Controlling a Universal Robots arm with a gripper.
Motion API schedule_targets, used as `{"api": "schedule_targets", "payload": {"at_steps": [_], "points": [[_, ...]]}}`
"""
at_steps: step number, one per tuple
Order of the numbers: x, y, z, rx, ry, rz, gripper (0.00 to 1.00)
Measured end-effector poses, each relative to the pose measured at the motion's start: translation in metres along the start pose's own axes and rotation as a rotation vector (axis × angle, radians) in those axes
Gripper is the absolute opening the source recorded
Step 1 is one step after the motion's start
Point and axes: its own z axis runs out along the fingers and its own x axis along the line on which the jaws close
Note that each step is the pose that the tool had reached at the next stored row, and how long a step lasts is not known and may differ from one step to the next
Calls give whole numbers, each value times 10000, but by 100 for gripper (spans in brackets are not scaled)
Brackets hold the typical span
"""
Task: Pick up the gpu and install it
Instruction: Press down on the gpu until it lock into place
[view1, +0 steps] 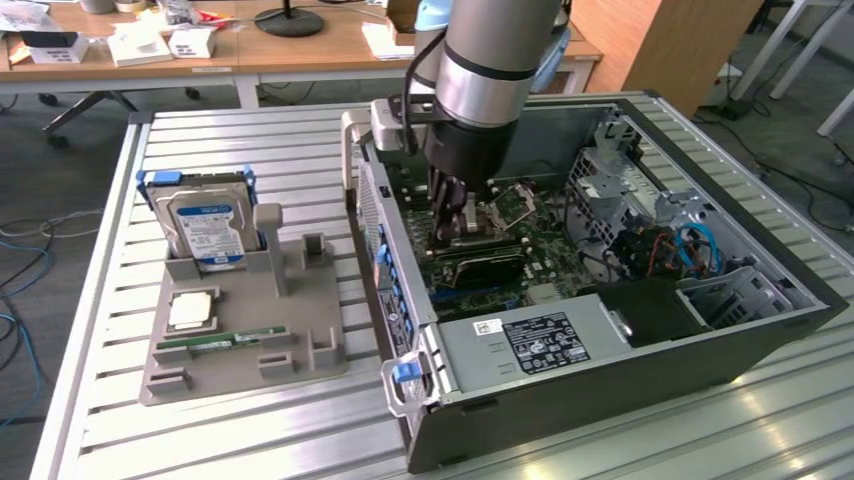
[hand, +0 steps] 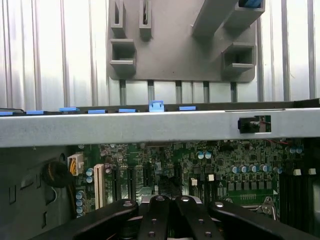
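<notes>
1. Arm reaches down into the open PC case (view1: 747, 330); gripper (view1: 461, 225) sits low over the motherboard (view1: 534, 260).
2. Gripper (hand: 170, 202) fingers clenched together; can't tell if anything is pinched between them.
3. GPU (view1: 483, 266): dark card lying in the case, just below the fingertips, on the board.
4. Grey holder (view1: 240, 340) on the slatted table (view1: 107, 420), at ext. view's left of the case; HDD (view1: 207, 232) stands upright in it, RAM stick (view1: 220, 342) lies flat.

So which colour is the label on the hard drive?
Blue and white, clearest in the exterior view: hard drive.
</notes>
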Motion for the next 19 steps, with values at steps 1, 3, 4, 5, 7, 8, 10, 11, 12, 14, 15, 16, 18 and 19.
{"api": "schedule_targets", "payload": {"at_steps": [1, 3, 4, 5, 7, 8, 10, 11, 12, 14, 15, 16, 18, 19], "points": [[1, 13, 1, 1, 4, -1, 11], [2, 39, 3, 1, 8, 0, 11], [3, 52, 4, 1, 10, 0, 11], [4, 64, 4, 1, 12, 0, 11], [5, 88, 6, 2, 14, 0, 11], [6, 100, 7, 2, 14, 1, 11], [7, 120, 7, 2, 18, 1, 11], [8, 131, 8, 2, 18, 1, 11], [8, 142, 8, 2, 19, 1, 11], [10, 164, 10, 1, 20, 1, 11], [10, 175, 11, 2, 20, 0, 11], [11, 185, 11, 2, 20, 0, 11], [11, 197, 12, 2, 25, 1, 11], [11, 197, 12, 2, 25, 0, 11]]}}
